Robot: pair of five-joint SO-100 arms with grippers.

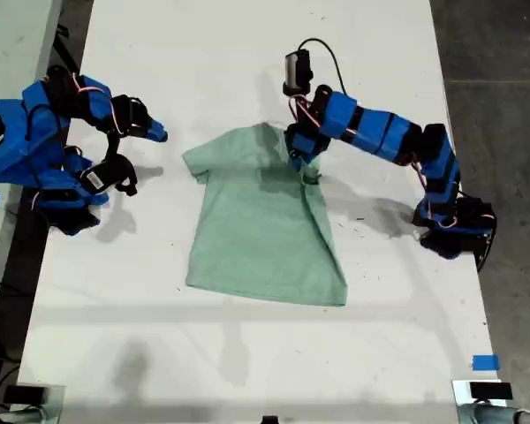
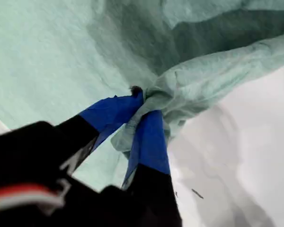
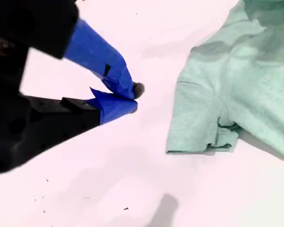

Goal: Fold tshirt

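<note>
Matt mint cloth tshirt [image 1: 256,230]

Overall brightness: we see an evenly bright scene, the white table [image 1: 247,353] close to washed out in all three views.
Light source: appears to be overhead, judging by shadows sitting close under things; we cannot see a lamp.
Shadows: soft grey patches beside both arms in the exterior view, and a faint one on the table's near part.
Glare: no hard highlights; the table loses texture in the second wrist view.
Focus, exterior view: reasonably sharp, slightly soft grain.
Focus, first wrist view: the tshirt [image 2: 52,61] weave is blurred; our first gripper [image 2: 143,106] body is a dark smear.
Focus, second wrist view: our second gripper [image 3: 132,97] is soft-edged; the tshirt hem is clearer.
</note>
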